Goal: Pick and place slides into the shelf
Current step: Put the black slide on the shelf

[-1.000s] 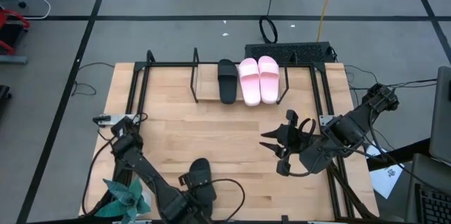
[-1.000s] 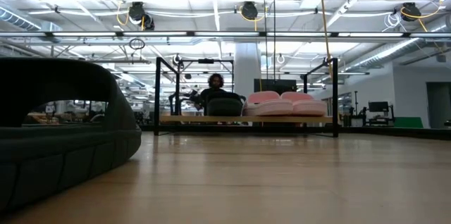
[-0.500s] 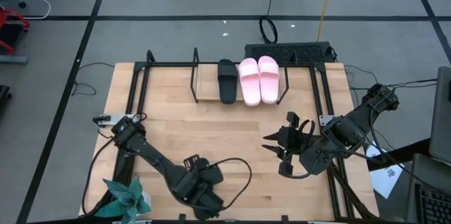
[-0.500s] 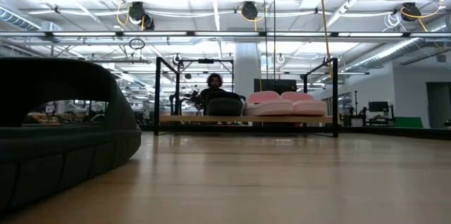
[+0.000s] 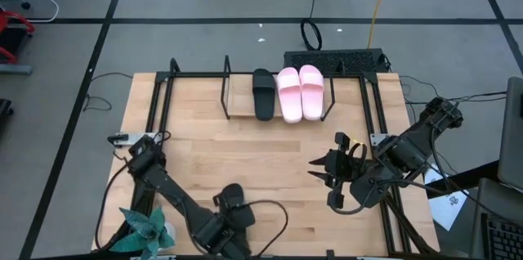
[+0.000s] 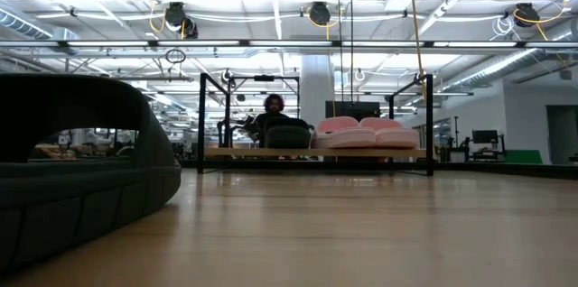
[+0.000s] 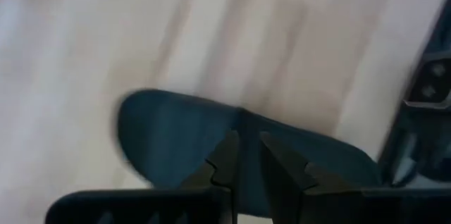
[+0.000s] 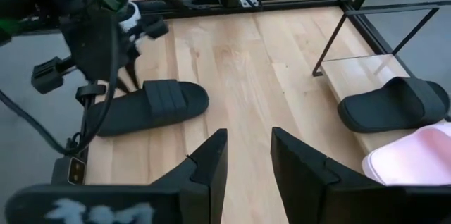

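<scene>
Our left pincer (image 5: 222,226) sits low over the near edge of the surface (image 5: 204,154), right above the last loose black slide (image 8: 151,106). In its wrist view the fingers are nearly closed with only a narrow slit between them, poised over the slide's dark upper; they seem to hold nothing, though whether they touch the slide we cannot tell.

Over the past second this arm has swung about: half a second ago the wrist had swept toward the middle of the near edge, and now it is back over the slide, roughly where it began. The slide itself lies flat on the wood as before. We judge the arm is lining up a grasp, not carrying anything.

Our right pincer (image 5: 324,175) waits near the right edge, fingers apart and empty, having drifted only slightly.

Farther out, the shelf (image 5: 230,115) stands along the far edge. One black slide (image 5: 263,94) and the pink pair (image 5: 301,92) already rest on it, the black one just left of the middle and the pink pair on the right half, touching side by side.

So three of four are placed, and only this slide remains.
</scene>
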You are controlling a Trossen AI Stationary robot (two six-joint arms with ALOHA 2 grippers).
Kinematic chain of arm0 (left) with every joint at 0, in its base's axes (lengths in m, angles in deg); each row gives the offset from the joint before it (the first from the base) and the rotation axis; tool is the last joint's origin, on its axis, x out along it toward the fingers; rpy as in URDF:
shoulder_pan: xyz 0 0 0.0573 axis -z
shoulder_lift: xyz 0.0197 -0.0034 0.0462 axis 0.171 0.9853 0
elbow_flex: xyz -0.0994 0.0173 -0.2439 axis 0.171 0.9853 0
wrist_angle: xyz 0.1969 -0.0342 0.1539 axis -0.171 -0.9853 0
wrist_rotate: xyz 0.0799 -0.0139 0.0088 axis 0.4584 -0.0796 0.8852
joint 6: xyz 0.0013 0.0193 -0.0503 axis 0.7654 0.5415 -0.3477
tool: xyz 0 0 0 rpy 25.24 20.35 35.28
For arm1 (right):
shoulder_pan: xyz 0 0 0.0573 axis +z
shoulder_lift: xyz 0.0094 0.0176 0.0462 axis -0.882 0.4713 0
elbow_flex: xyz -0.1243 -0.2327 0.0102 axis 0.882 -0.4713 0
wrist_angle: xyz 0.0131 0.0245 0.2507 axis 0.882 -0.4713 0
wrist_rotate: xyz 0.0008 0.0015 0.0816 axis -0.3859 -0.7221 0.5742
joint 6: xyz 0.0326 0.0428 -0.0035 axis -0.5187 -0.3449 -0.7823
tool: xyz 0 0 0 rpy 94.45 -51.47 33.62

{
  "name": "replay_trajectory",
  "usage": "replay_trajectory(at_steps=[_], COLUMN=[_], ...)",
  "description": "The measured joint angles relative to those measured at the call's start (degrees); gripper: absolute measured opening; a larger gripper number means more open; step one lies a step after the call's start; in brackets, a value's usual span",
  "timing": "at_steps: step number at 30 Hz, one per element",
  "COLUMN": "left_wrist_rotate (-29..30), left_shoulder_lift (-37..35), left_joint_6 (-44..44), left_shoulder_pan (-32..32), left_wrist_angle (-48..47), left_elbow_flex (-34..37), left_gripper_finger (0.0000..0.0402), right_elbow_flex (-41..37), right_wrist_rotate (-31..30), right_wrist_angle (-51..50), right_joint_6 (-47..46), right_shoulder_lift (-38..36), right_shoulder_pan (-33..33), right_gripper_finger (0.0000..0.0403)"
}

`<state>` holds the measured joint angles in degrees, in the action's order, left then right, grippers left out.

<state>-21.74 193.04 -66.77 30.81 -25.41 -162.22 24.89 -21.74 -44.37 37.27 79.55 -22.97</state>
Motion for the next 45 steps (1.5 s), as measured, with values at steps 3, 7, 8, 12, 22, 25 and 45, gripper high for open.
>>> replay_trajectory(at_steps=[3,7,8,12,22,25,45], left_wrist_rotate=[0.26,1.1,1.28,2.8,3.18,3.15,1.12], left_shoulder_lift=[0.11,0.11,0.11,0.11,0.79,0.97,0.98], left_joint_6=[-1.69,-6.87,-7.76,-9.45,-8.58,-8.53,-14.52], left_shoulder_pan=[1.48,3.04,3.35,4.31,4.6,4.59,4.21], left_wrist_angle=[3.9,3.63,3.75,3.98,3.1,3.02,3.98], left_elbow_flex=[3.66,6.07,6.42,6.81,6.89,6.89,6.85], left_gripper_finger=[0.0051,0.0051,0.0051,0.0051,0.0051,0.0051,0.0078], right_elbow_flex=[-0.02,0.0,-0.01,-0.02,-0.02,-0.02,-0.02], right_wrist_rotate=[-0.05,-0.21,-0.22,-0.31,-4.91,-4.94,-4.92], right_wrist_angle=[0.01,-0.74,-0.96,-1.12,-3.76,-4.44,-4.55], right_joint_6=[0.98,1.23,1.24,2.06,2.13,1.59,1.43], right_shoulder_lift=[0.0,0.0,0.0,0.0,0.0,-0.02,-0.02], right_shoulder_pan=[0.0,-0.01,-0.02,-0.02,-0.02,-0.02,-0.07], right_gripper_finger=[0.0098,0.0098,0.0098,0.0098,0.0098,0.0098,0.0098])
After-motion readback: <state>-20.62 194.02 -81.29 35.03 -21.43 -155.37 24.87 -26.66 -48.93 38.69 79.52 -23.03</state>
